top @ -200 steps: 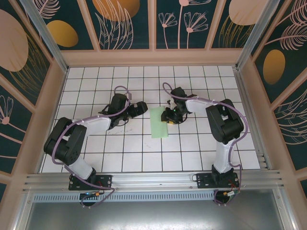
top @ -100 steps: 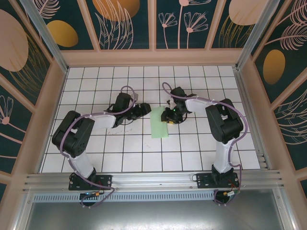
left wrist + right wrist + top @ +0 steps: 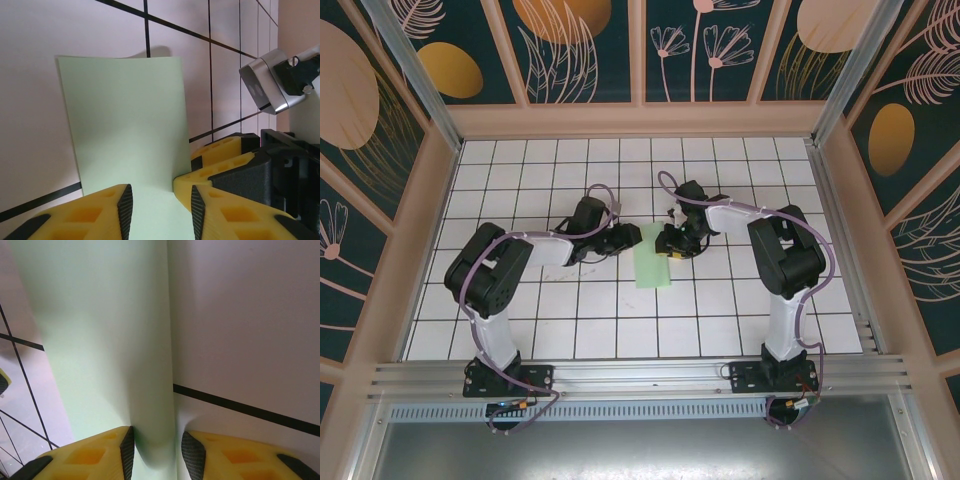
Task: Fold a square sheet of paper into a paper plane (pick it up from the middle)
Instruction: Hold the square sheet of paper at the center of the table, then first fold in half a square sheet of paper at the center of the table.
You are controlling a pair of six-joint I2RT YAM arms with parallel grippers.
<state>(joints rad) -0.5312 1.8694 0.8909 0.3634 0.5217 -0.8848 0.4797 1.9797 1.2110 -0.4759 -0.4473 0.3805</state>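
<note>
Seen from above, a narrow pale green sheet of paper (image 3: 653, 268) is lying near the middle of the tiled table (image 3: 520, 330), with the left gripper (image 3: 634, 237) and right gripper (image 3: 670, 246) crowding its far end.

At the left wrist, narrowed jaws are over the paper's face; it is unclear whether they are pinching it.

At the right wrist, part-open jaws are standing either side of the paper's curled edge.

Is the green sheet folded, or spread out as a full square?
Folded over, it seems: from above the sheet is a narrow rectangle, and its edge at the right gripper curls round.
</note>
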